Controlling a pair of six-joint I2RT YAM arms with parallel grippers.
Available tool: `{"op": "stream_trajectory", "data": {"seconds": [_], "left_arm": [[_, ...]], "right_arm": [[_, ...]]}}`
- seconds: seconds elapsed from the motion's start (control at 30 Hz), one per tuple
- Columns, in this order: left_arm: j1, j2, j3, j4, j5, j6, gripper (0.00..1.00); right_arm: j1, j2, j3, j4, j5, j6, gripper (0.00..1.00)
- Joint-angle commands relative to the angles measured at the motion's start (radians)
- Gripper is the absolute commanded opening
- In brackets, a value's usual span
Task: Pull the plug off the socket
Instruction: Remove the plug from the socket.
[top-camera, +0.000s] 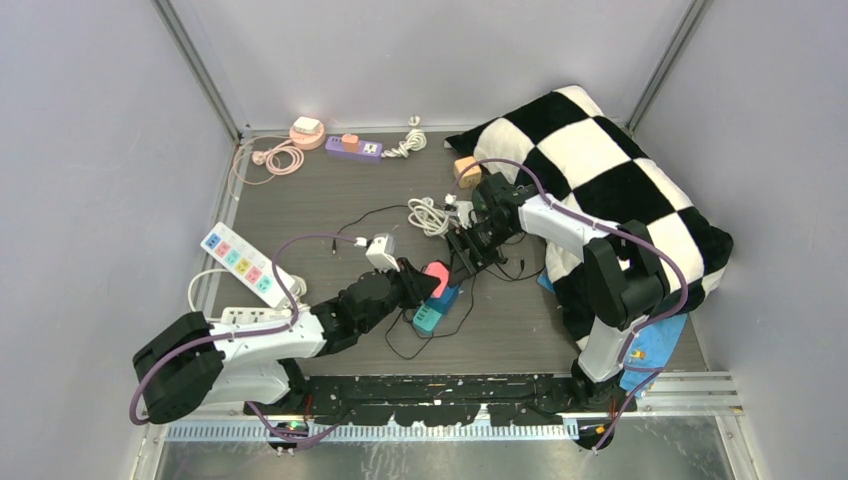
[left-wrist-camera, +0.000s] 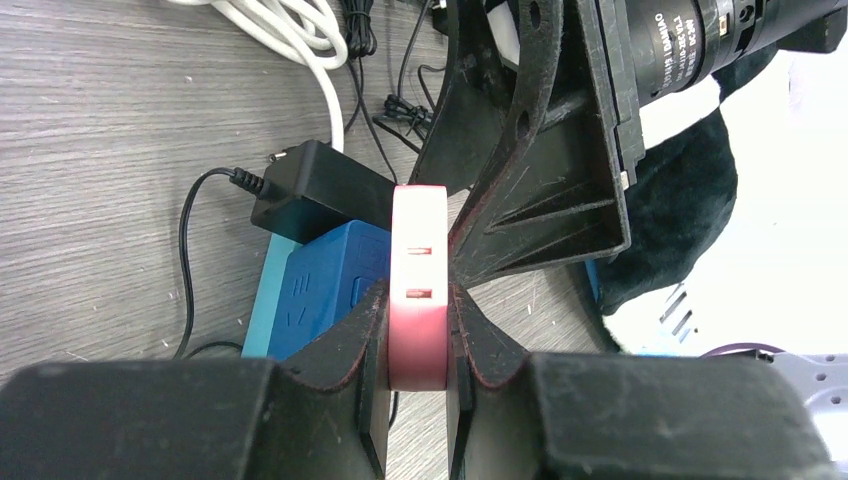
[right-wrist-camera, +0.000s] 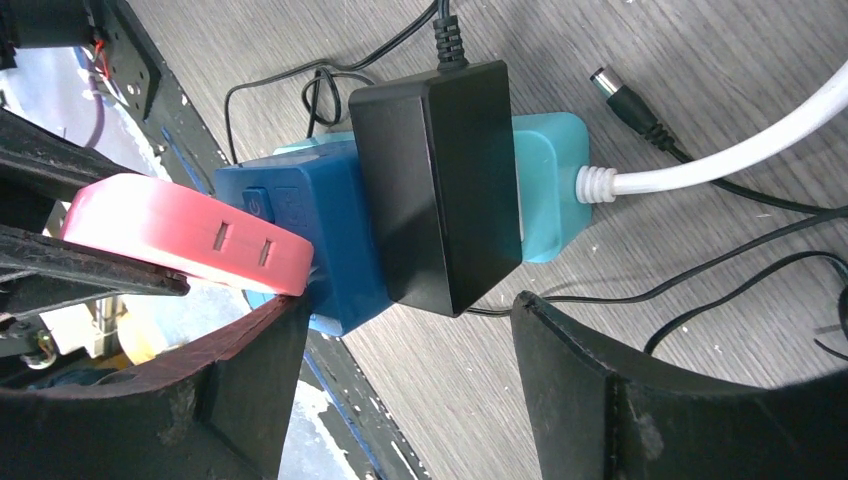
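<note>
Near the centre of the top view, the left claw grips the pink plug, seemingly almost off the blue socket strip, while the wide right claw waits beside it.

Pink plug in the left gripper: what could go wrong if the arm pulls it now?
1. The right gripper stands open around the black adapter, not clamping the blue socket block. If the left gripper pulls the pink plug, the whole block may come along.
2. If the right jaws close here, they would likely squeeze the adapter, not the block.
3. The two grippers are very close; a pull could knock their fingers together.
</note>
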Motion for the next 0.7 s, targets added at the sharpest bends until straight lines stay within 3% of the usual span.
{"op": "stream_trajectory", "data": {"seconds": [0.0,0.67], "left_arm": [[0.016,-0.037,-0.01,0.144,-0.065,-0.077,0.0],[0.075,-0.039,-0.106,0.318,-0.014,-0.223,0.0]], "right_arm": [[0.019,0.064,-0.029,0.086,0.128,0.003,0.77],[0.065,0.112,-0.016,0.068,0.237,-0.016,0.75]]}}
